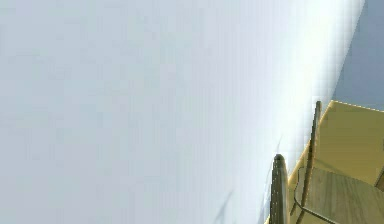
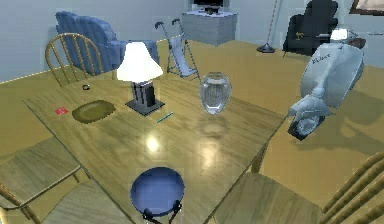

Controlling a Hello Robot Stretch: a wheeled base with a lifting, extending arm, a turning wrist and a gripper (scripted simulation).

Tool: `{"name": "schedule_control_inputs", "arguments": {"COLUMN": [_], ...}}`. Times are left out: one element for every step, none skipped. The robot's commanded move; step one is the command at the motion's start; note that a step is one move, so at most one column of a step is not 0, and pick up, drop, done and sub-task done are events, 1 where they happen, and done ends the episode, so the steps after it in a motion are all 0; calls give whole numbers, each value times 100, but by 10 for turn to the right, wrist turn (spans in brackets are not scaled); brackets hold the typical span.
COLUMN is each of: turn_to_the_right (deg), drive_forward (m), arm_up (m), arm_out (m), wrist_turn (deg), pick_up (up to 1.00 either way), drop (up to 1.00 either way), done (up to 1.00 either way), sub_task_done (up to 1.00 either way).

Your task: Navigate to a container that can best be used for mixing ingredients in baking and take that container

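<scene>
The blue bowl (image 2: pixel 158 187) shows at the table's (image 2: pixel 100 150) near edge, with the gripper (image 2: pixel 161 213) (a dark shape, 2 thin fingers) at its near rim. I cannot tell the fingers' state or whether they hold anything. Toward the far edge stand 1 lamp (image 2: pixel 139 72) and a glass vase (image 2: pixel 215 93).

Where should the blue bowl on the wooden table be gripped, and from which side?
Probably its thin rim, from the arm side view's bottom edge. The blue bowl sits upright, mouth up, near that edge of the table; the lamp and glass vase stand farther out, clear of that approach.
</scene>
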Motion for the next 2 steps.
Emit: {"name": "schedule_control_inputs", "arguments": {"turn_to_the_right": [0, 0], "drive_forward": [0, 0], "arm_up": [10, 0], "arm_out": [0, 0], "wrist_turn": [0, 0], "pick_up": [0, 0], "drop": [0, 0], "done": [0, 100], "sub_task_done": [0, 0]}}
